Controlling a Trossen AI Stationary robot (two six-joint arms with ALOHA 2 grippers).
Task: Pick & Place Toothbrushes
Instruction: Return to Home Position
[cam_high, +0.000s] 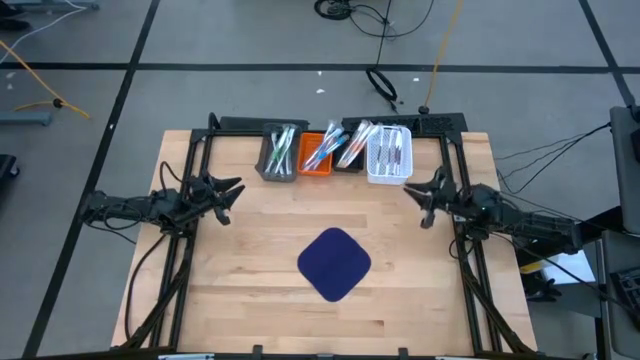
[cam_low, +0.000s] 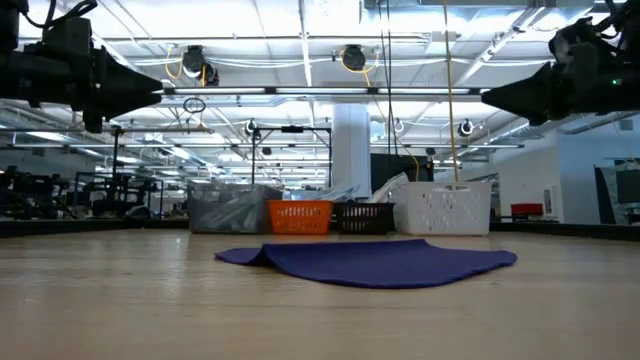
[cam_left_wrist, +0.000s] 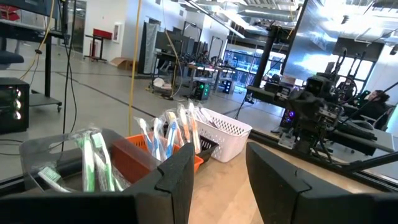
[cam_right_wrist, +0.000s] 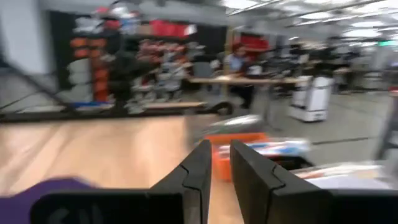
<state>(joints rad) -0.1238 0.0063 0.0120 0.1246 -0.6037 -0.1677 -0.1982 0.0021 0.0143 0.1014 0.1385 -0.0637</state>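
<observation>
Hovering unladen: left pincer (cam_left_wrist: 221, 155) parted, right pincer (cam_right_wrist: 221, 150) barely.

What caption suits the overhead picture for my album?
Toothbrushes sorted into four bins behind a blue mat; left gripper, partly open, and right gripper, nearly shut, hover at either side.

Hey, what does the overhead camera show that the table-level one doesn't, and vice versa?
Only overhead: how the toothbrushes lie inside the bins, and the diamond outline of the mat. Only table-level: the bins' side walls and the ceiling lights. Both: four bins in a row, the blue mat, and the left tool and right tool at either side.
</observation>
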